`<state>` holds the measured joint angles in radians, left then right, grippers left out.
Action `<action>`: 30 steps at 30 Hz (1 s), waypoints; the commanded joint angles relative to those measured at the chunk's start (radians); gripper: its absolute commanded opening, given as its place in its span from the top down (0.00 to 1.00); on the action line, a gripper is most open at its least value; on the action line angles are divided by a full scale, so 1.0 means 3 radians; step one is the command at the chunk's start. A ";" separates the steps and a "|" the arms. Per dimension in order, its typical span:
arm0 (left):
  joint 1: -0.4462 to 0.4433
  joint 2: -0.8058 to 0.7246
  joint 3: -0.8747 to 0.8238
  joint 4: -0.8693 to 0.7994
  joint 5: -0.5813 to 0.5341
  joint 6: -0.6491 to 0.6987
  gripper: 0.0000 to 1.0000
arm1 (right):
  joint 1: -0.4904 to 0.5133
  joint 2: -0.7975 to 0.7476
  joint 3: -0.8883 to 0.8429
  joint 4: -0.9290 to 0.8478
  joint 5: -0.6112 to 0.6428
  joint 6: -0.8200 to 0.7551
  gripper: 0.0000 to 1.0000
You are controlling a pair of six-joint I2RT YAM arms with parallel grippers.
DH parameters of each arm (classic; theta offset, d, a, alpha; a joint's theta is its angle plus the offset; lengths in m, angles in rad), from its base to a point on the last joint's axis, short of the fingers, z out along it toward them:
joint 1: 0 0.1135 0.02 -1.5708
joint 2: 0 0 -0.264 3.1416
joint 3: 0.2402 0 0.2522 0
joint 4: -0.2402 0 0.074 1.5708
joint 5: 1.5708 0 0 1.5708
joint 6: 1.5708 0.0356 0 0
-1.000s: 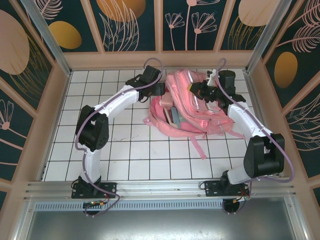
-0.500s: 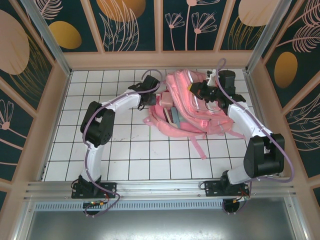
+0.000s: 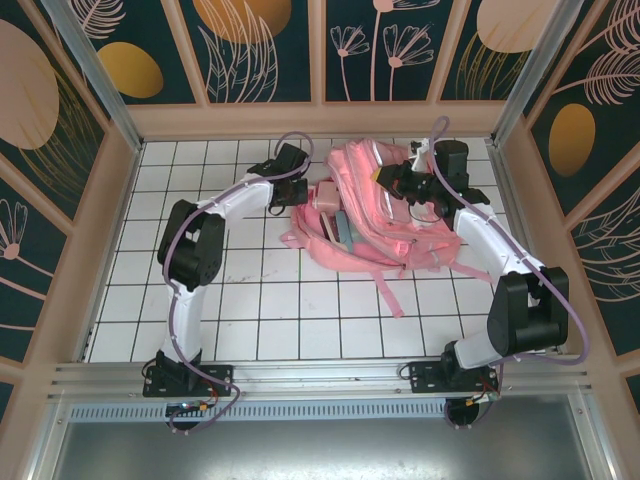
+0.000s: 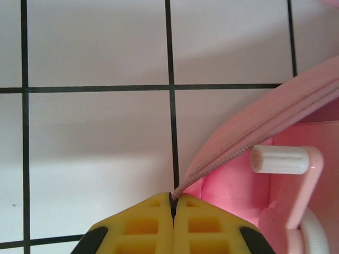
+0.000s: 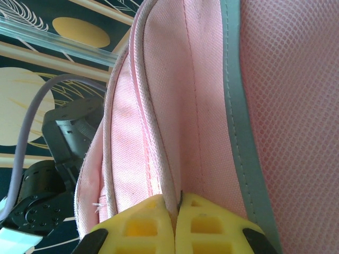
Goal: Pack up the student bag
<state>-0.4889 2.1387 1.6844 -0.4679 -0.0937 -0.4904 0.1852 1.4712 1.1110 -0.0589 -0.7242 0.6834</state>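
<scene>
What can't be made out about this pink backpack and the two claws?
Top view: most contents of the student bag; its own flaps cover them.
Left wrist view: pink-and-white item, cut off at the right edge.
Right wrist view: whether the right gripper pinches a zipper pull; bag folds hide it.

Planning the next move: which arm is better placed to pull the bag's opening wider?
Left, probably. The left gripper pinches the zipper edge at the opening; the right gripper clamps a seam elsewhere on the bag, likely anchoring it.
</scene>
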 commanded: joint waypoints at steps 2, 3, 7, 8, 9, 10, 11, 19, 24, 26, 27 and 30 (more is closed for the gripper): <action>0.0088 -0.0486 -0.0073 0.0319 0.0061 -0.0051 1.00 | 0.0003 -0.0076 0.0106 0.0137 -0.0091 -0.0019 1.00; 0.0087 -0.0561 -0.0112 0.0367 0.0114 -0.0053 1.00 | 0.0006 -0.0061 0.0111 0.0145 -0.0091 -0.0019 1.00; 0.0031 -0.0777 -0.0267 0.0516 0.0307 -0.0030 1.00 | 0.0022 -0.0008 0.0154 0.0155 -0.0107 -0.0016 1.00; 0.0012 -0.0794 -0.0283 0.0503 0.0356 -0.0027 1.00 | 0.0023 0.0008 0.0165 0.0160 -0.0111 -0.0015 1.00; -0.0008 -0.0801 -0.0300 0.0482 0.0419 -0.0040 1.00 | 0.0028 0.0019 0.0175 0.0156 -0.0112 -0.0019 1.00; -0.0024 -0.0814 -0.0329 0.0476 0.0463 -0.0052 1.00 | 0.0035 0.0039 0.0190 0.0157 -0.0107 -0.0024 1.00; -0.0057 -0.0839 -0.0392 0.0475 0.0481 -0.0065 1.00 | 0.0033 0.0054 0.0202 0.0156 -0.0108 -0.0030 1.00; -0.0148 -0.1440 -0.1279 0.0740 0.0357 -0.0415 1.00 | 0.0096 0.0387 0.0583 -0.0097 -0.0096 -0.0298 1.00; -0.0150 -0.1698 -0.1564 0.0666 0.0071 -0.0508 1.00 | 0.0287 0.0640 0.0773 -0.0245 -0.0236 -0.0440 1.00; -0.0143 -0.1702 -0.1598 0.0618 -0.0078 -0.0530 1.00 | 0.0373 0.0704 0.0805 -0.0404 -0.0279 -0.0584 1.00; -0.0144 -0.1702 -0.1612 0.0609 -0.0134 -0.0553 1.00 | 0.0404 0.0724 0.0819 -0.0522 -0.0279 -0.0674 1.00; -0.0133 -0.1667 -0.1623 0.0638 -0.0199 -0.0585 1.00 | 0.0459 0.0659 0.0730 -0.0752 -0.0156 -0.0834 0.80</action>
<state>-0.5365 1.6665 1.2015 -0.2893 -0.0795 -0.6312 0.3183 1.6833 1.3174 -0.2222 -0.7834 0.5194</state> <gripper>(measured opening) 0.049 0.156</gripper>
